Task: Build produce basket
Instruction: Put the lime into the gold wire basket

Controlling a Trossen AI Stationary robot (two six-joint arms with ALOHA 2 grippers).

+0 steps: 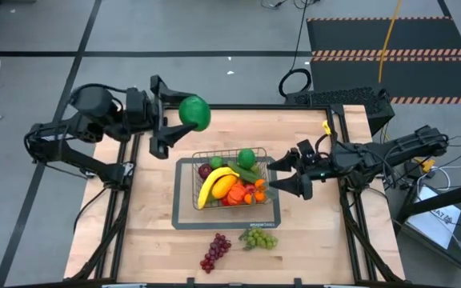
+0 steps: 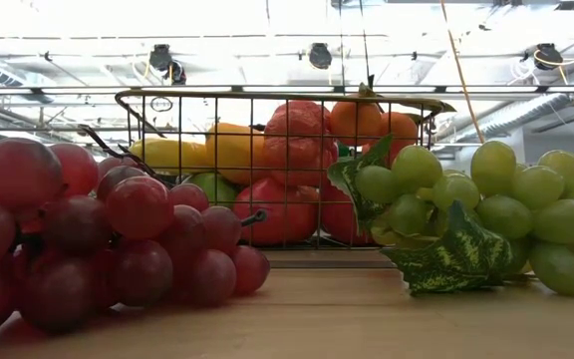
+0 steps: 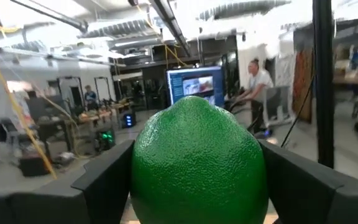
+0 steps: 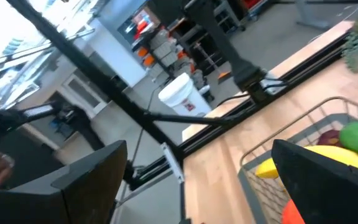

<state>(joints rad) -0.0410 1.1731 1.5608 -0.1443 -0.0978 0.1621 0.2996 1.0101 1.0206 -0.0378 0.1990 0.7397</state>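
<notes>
The wire basket (image 1: 184, 180) stands mid-table on its dark base and holds a yellow banana (image 1: 214, 186), red and orange pieces, a cucumber and a green ball (image 1: 246, 158). My left gripper (image 1: 170, 116) is shut on a big green ball (image 1: 194, 112), raised beyond the basket's far left corner. My right gripper (image 1: 288, 173) is open and empty at the basket's right wall. Red grapes (image 1: 214, 251) and green grapes (image 1: 258, 238) lie on the table near the front edge. My left gripper pinches the green ball's two opposite sides (image 3: 143, 163) between its two fingers. The fingers come roughly level from the table's left side. The ball is lifted clear of the table and fills the gap between the fingers.
In the low view the red grapes (image 2: 88, 234) and green grapes (image 2: 486, 209) lie in front of the basket (image 2: 277, 100). Bare wood lies to the basket's left and right. A person (image 3: 257, 87) stands in the room beyond the table.
</notes>
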